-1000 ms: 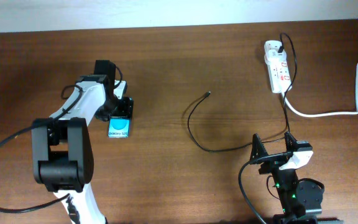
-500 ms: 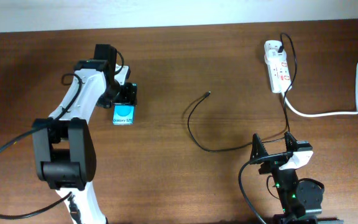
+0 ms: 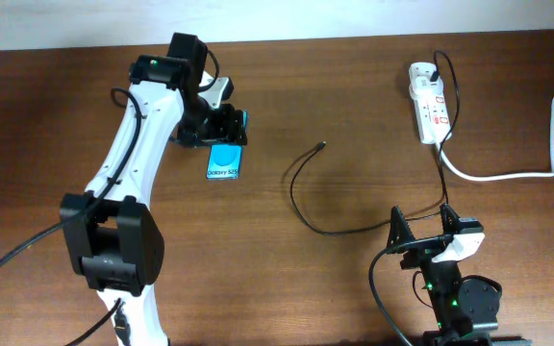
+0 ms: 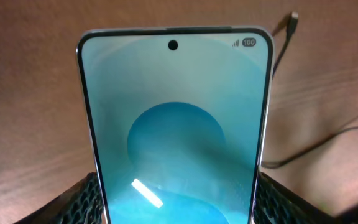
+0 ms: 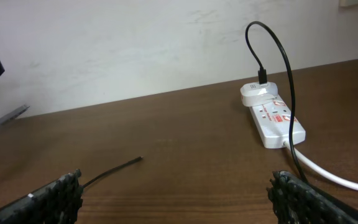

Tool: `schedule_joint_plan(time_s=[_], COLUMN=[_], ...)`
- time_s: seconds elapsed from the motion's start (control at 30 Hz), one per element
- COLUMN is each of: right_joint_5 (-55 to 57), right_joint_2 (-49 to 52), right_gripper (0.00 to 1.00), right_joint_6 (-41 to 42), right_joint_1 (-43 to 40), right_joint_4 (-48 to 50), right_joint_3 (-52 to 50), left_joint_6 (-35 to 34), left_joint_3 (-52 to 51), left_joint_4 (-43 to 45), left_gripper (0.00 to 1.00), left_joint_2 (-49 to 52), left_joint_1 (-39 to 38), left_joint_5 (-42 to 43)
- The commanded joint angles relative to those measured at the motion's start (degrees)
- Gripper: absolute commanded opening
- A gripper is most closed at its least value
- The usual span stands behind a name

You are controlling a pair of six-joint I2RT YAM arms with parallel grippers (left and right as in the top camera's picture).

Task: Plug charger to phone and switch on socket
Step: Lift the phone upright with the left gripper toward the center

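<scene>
My left gripper (image 3: 221,130) is shut on the phone (image 3: 225,160), a slim handset with a cyan-blue screen; both fingers press its long edges in the left wrist view (image 4: 176,124). The charger is a thin black cable (image 3: 296,197) curving over the table, its small connector tip (image 3: 322,145) lying free to the right of the phone, also seen in the left wrist view (image 4: 291,18) and right wrist view (image 5: 138,159). The socket (image 3: 429,106) is a white power strip at the far right with red switches (image 5: 272,118). My right gripper (image 3: 426,240) is open and empty near the front edge.
A thick white cord (image 3: 508,173) runs from the socket to the right edge. A white adapter (image 5: 257,94) with the black cable is plugged into the socket's far end. A pale wall lies beyond the table's back edge.
My left gripper has carried the phone to the right and toward the back of the table, nearer the connector tip. The right arm has not moved.
</scene>
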Motion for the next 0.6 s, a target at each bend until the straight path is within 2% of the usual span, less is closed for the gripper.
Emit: schedule_joint_plan(time_s=[0.0, 0.13, 0.23, 0.4, 0.5, 0.57], right_joint_5=[0.1, 0.1, 0.1, 0.1, 0.1, 0.1], right_joint_2=[-0.3, -0.3, -0.3, -0.3, -0.3, -0.3], right_gripper=[0.98, 0.98, 0.98, 0.98, 0.98, 0.98], right_joint_6=[0.4, 0.4, 0.4, 0.4, 0.4, 0.4], right_joint_1=[0.5, 0.5, 0.5, 0.5, 0.5, 0.5], right_joint_4=[-0.3, -0.3, -0.3, -0.3, -0.3, -0.3], right_joint_3=[-0.3, -0.3, -0.3, -0.3, -0.3, -0.3], left_joint_6=[-1.2, -3.4, -7.8, -19.5, -25.5, -26.4], left_joint_3=[2.5, 6.6, 7.2, 7.2, 7.2, 7.2], left_joint_4=[-4.0, -10.5, -13.0, -13.1, -13.3, -14.1], left_gripper=[0.36, 0.37, 0.37, 0.36, 0.37, 0.36], left_joint_2=[0.1, 0.1, 0.1, 0.1, 0.1, 0.1], left_joint_1=[-0.2, -0.3, -0.4, -0.9, -2.4, -2.6], left_joint_5=[3.0, 3.8, 5.3, 17.1, 19.7, 22.0])
